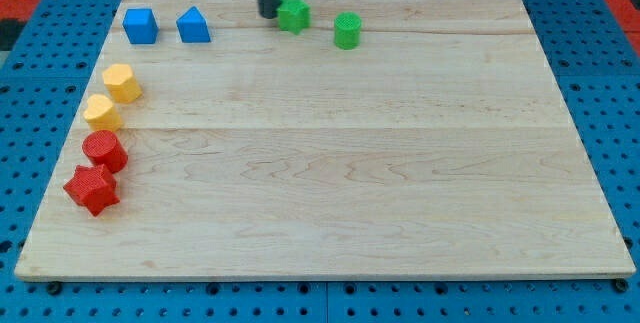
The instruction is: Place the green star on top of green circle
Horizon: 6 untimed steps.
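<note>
At the view's top edge of the pale wooden board (330, 183), my tip (268, 14), a plain dark rod end with nothing to open or close, rests just left of the green star block (293, 14), apparently touching it. The star lies flat, its star-shaped face up. The green circle block (347, 30) stands near its right, apart. Blue, yellow and red blocks line the left side.

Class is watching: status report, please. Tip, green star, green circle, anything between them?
My tip at the green star's left side, at the view's top. Green circle to the star's right, apart from it. Nothing between them.
</note>
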Available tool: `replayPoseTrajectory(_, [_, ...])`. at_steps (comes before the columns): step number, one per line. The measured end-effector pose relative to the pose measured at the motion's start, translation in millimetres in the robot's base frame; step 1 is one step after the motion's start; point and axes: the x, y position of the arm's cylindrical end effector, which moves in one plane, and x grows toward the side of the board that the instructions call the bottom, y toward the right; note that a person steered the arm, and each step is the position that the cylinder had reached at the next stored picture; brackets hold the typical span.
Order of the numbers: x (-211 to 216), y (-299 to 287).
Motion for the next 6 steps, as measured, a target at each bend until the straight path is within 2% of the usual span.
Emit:
replayPoseTrajectory(1, [0.0, 13.3])
replayPoseTrajectory(2, [1.8, 1.0])
replayPoseTrajectory(3, [26.4, -10.9])
replayPoseTrajectory(4, [28.4, 7.7])
replayPoseTrajectory(6, [2.6, 39.0])
